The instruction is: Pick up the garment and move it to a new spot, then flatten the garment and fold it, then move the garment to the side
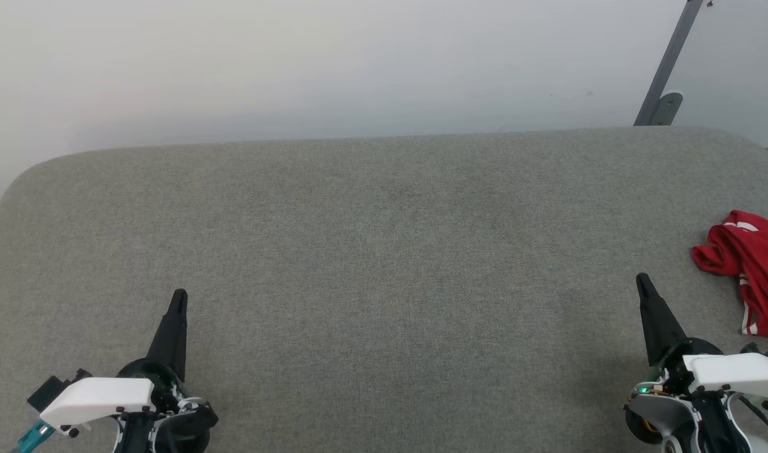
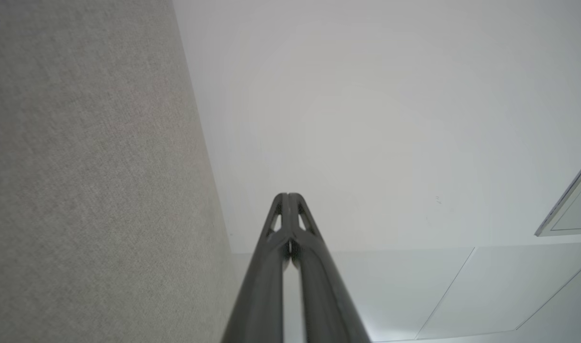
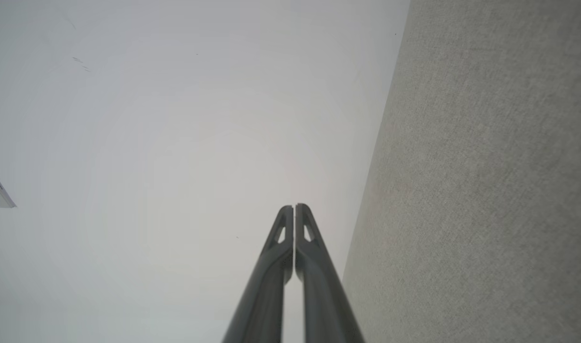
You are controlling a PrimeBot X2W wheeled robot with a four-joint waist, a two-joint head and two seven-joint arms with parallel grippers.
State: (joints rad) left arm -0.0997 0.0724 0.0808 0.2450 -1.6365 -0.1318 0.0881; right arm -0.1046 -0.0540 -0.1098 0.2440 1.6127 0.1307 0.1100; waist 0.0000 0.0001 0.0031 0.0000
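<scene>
left gripper (image 1: 177, 303): fingers pressed together, empty, low at near left of counter (image 1: 384, 239). right gripper (image 1: 644, 286): likewise pressed together, empty, near right. both seemingly parked, pickup not yet begun. garment (image 1: 749, 261): red, crumpled, at counter's right edge, near right gripper but apart from it. striped trim shows; no writing readable, folds likely hide it.

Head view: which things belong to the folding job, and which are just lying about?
Job:
- shirt, red, crumpled at far right
- left hand, shut
- right hand, shut

Just there:
- table, grey, bare in the middle
- strut, metal, behind the table
</scene>
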